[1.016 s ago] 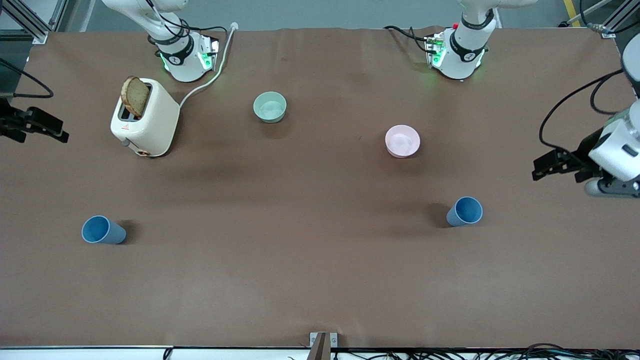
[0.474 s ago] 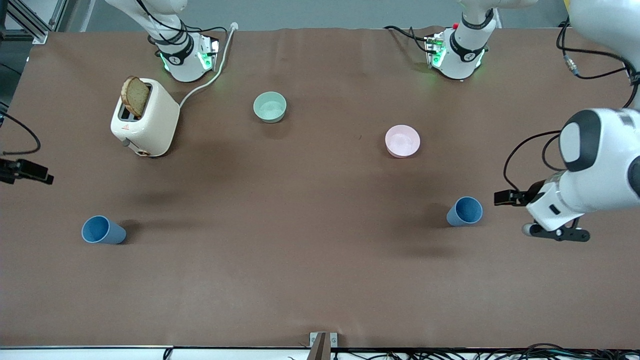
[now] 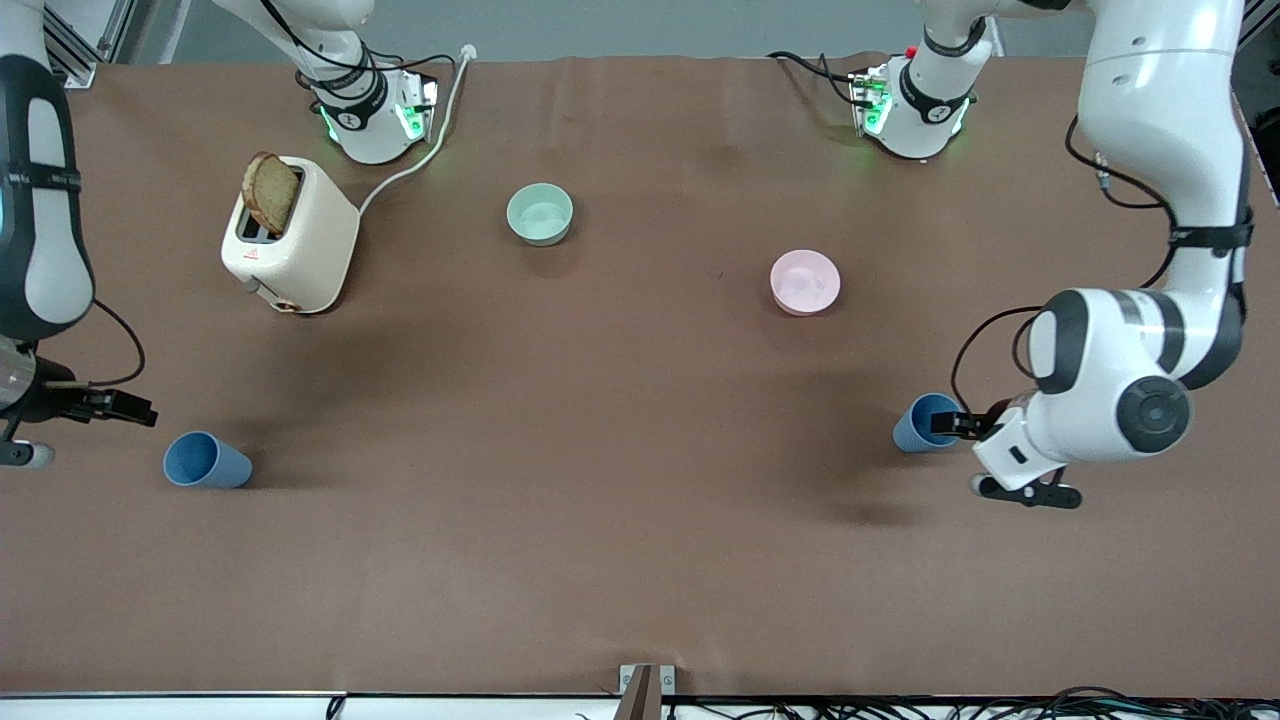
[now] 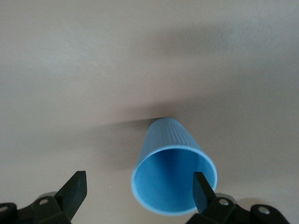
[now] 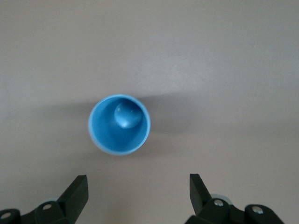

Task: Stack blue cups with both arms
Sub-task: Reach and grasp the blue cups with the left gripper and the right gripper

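Two blue cups stand upright on the brown table, mouths up. One cup (image 3: 928,423) is toward the left arm's end, the other (image 3: 206,461) toward the right arm's end. My left gripper (image 3: 952,423) is open and still above the first cup; in the left wrist view the cup (image 4: 174,173) lies partly between the fingers, with one fingertip (image 4: 201,185) in front of its mouth and the gripper (image 4: 138,187) empty. My right gripper (image 3: 128,409) is open over the table beside the second cup. In the right wrist view that cup (image 5: 119,124) lies ahead of the open gripper (image 5: 138,191).
A cream toaster (image 3: 292,240) with a bread slice stands near the right arm's base, its white cable running to the table's edge. A mint-green bowl (image 3: 539,213) and a pink bowl (image 3: 805,282) sit farther from the front camera than the cups.
Both arms have swung in from the table's ends and come down. The left gripper is still coming down to its cup; the right gripper has come close to its cup. The cups have not moved.
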{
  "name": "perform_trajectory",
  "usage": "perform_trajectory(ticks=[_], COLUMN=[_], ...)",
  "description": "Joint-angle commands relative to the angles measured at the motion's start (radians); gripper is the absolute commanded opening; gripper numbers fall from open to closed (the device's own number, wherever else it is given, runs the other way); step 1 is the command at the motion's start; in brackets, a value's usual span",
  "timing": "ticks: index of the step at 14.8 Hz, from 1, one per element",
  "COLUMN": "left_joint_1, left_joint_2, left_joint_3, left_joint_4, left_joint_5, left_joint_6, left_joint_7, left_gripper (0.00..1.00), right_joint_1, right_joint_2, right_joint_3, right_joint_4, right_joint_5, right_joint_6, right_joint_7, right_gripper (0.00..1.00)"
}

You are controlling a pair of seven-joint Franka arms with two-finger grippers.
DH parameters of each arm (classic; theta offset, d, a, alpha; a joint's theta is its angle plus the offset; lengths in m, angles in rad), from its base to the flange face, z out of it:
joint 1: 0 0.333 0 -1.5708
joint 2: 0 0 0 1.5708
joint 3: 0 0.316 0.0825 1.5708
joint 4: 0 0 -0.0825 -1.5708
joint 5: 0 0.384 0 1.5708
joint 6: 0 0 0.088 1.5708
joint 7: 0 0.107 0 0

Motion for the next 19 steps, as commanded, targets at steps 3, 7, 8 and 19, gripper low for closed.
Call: perform_trajectory(ticks=[3,7,8,19], left_joint_1=[0.011,0.014,0.014,-0.010], left_joint_2=[0.012,0.018,0.020,-0.031], left_joint_3=[0.004,0.004,0.004,-0.007], left_joint_4=[-0.016,-0.016,-0.016,0.034], left_joint_5=[-0.008,-0.008,-0.017,-0.009], left_joint_6=[0.013,0.013,0.013,-0.002], left_joint_7=[-0.002,-0.002,-0.007,0.002], left_gripper=[1.00,0.55,0.44,0.01], right_joint_1=[-0.020,-0.020,-0.020,-0.017], right_joint_2=[0.101,0.158,0.165,0.201], right_joint_3=[0.015,0.016,0.016,0.018], right_joint_4=[0.002,0.004,0.004,0.015], right_joint_5=[-0.014,-0.006,0.000,0.005], right_joint_6=[0.157,0.212,0.212,0.237], right_joint_7=[-0.002,0.000,0.000,0.012], right_gripper=[0.95,0.95,0.95,0.04])
